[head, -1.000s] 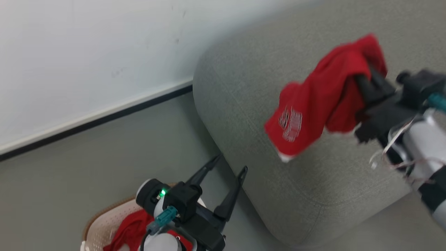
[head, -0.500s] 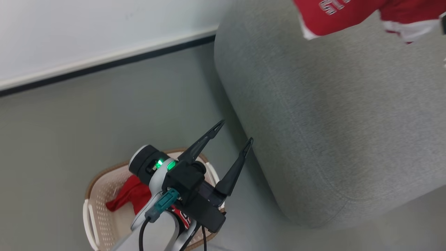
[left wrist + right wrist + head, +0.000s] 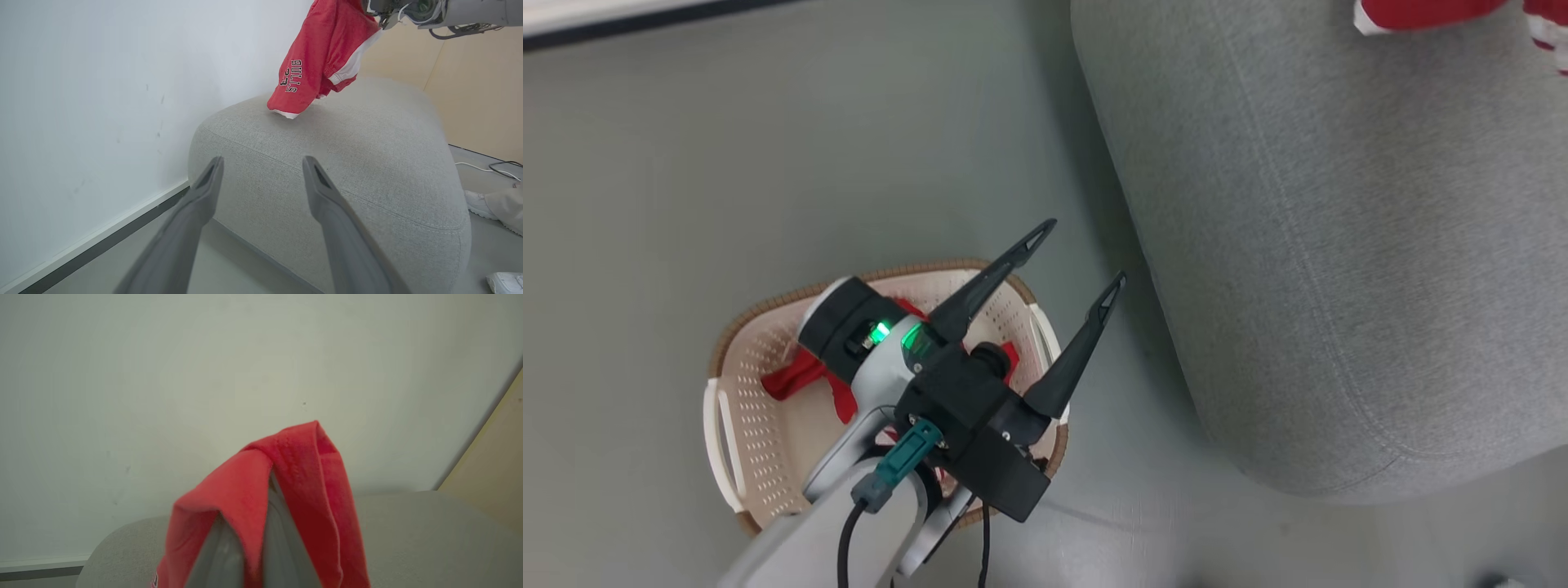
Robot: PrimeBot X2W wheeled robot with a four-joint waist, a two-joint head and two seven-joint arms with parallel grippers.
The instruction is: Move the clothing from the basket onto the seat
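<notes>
My right gripper [image 3: 270, 486] is shut on a red jersey [image 3: 302, 465], whose cloth drapes over both fingers. In the left wrist view that jersey [image 3: 322, 61] hangs over the grey sofa seat [image 3: 367, 163], white lettering showing, with its lower hem down at the cushion top. The head view catches only its edge [image 3: 1421, 10] above the seat [image 3: 1339, 245]. My left gripper [image 3: 1085, 253] stands open and empty over the cream basket [image 3: 743, 408], by its rim nearest the seat. More red clothing [image 3: 796, 376] lies in the basket, partly hidden by my arm.
The basket stands on grey floor just left of the seat's rounded corner. A white wall with a dark baseboard [image 3: 102, 241] runs behind. A person's white shoes [image 3: 478, 202] and a cable [image 3: 490, 167] are on the floor beyond the seat.
The head camera has tilted down toward the basket, so the held jersey has slid to the top edge of the picture. Both grippers keep their states.
</notes>
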